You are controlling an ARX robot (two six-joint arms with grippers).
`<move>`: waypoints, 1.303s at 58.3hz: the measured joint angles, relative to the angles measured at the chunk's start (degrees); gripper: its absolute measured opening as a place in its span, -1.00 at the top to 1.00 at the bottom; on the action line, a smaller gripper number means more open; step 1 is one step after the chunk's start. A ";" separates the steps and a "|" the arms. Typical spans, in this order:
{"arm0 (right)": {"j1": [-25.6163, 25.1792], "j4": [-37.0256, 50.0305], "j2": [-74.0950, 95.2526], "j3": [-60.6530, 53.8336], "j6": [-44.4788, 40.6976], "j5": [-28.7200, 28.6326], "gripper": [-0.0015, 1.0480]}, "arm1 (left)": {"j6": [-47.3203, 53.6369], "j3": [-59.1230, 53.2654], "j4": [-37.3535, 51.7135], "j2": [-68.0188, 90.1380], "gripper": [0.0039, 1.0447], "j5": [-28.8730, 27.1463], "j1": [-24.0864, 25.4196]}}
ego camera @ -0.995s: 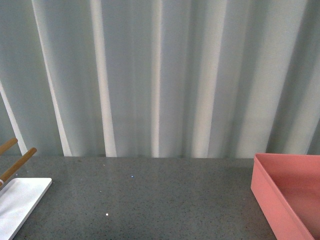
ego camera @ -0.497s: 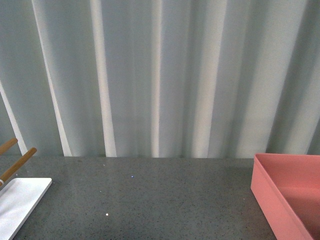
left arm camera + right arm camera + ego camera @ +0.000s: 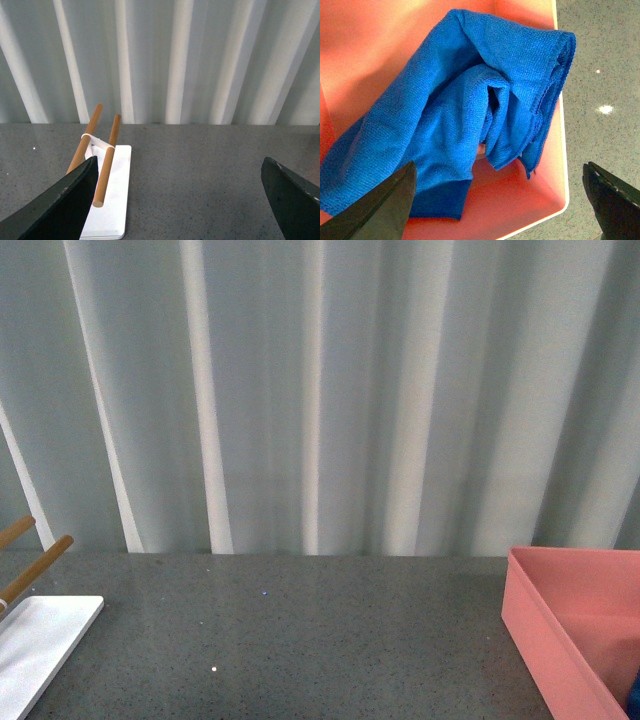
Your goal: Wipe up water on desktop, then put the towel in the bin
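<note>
Blue towel [image 3: 445, 120] inside pink bin [image 3: 365, 30]

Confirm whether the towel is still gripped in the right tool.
No: in the right wrist view the towel lies crumpled inside the bin, and the right tool is open with nothing between its fingers.

1. The towel [image 3: 465, 120] is soft blue cloth — ribbed terry pile, matt.
2. The bin [image 3: 520, 200] looks like smooth salmon-pink plastic.
3. The desktop [image 3: 320, 640] is dark grey, stone-like, finely speckled — faintly glossy.
4. The rods [image 3: 107, 165] look like matt wood on a smooth white tray [image 3: 117, 210].
</note>
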 joint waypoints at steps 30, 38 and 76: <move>-1.29 81.20 -9.53 -37.97 0.61 -27.91 0.01 | 0.00 0.00 0.00 0.00 -0.88 0.02 0.00; 0.85 92.72 -18.67 -44.33 0.61 -25.24 0.57 | 0.00 0.00 0.00 0.00 -0.88 -0.04 0.00; 1.73 82.34 -45.18 -63.01 0.59 -24.90 0.93 | 0.00 0.00 0.00 0.00 -0.88 -0.02 0.00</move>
